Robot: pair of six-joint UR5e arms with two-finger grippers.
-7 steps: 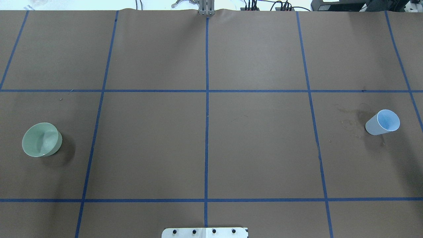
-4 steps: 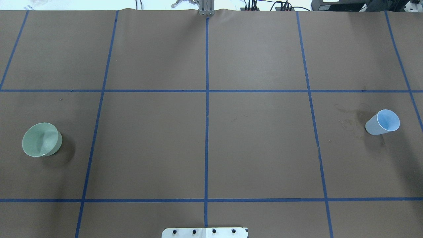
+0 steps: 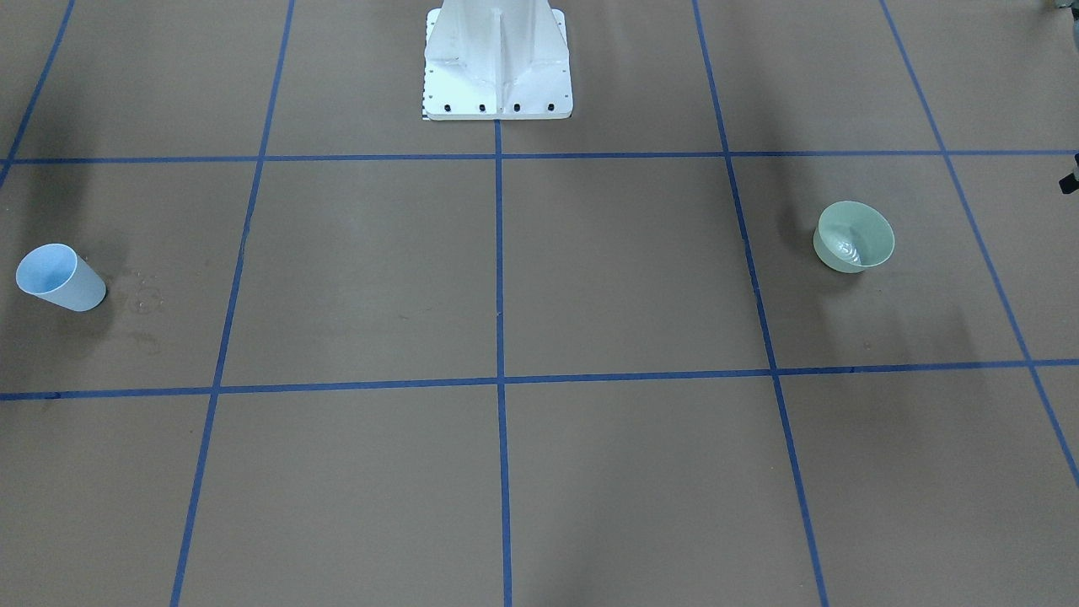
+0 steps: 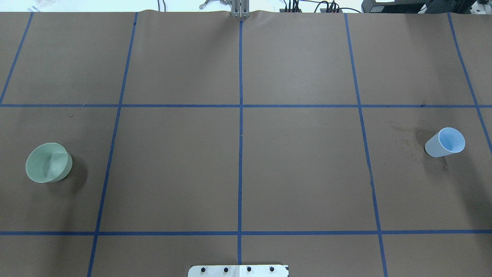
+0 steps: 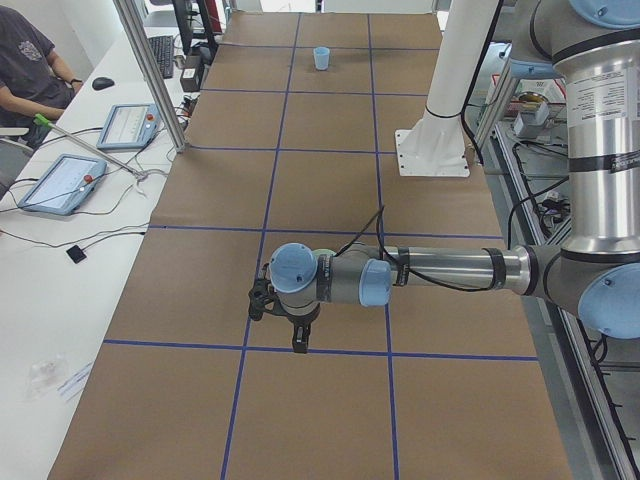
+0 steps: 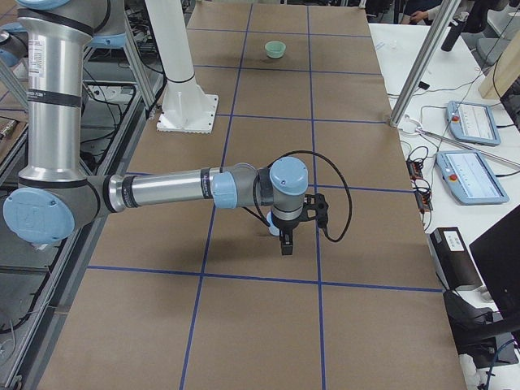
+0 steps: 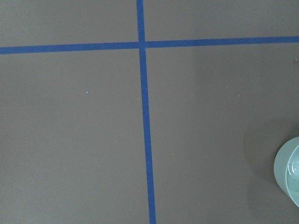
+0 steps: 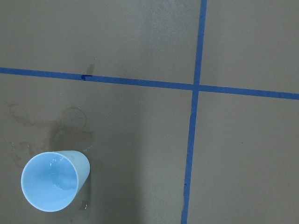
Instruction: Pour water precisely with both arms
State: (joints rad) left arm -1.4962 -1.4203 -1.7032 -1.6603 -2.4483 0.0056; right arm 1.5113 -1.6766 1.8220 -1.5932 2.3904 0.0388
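Water (image 3: pixel 848 249) is sitting in the green bowl (image 3: pixel 872 226) on the robot's left side of the brown worktop (image 4: pixel 300 165), showing as faint ripples. A pale blue cup (image 4: pixel 433 148) is standing well apart on the right side, beside what may be damp rings. The left arm (image 5: pixel 440 268) is holding its left hand (image 5: pixel 298 335) pointing down near the bowl. The right arm (image 6: pixel 162 189) is holding the right hand (image 6: pixel 285 242) likewise near the cup. Only side views are catching them, so I cannot tell whether either is released or clenched.

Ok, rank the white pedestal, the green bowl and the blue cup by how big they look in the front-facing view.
1. white pedestal: clearly largest, though cut off by the top edge.
2 and 3. blue cup and green bowl: they look too alike to rank.
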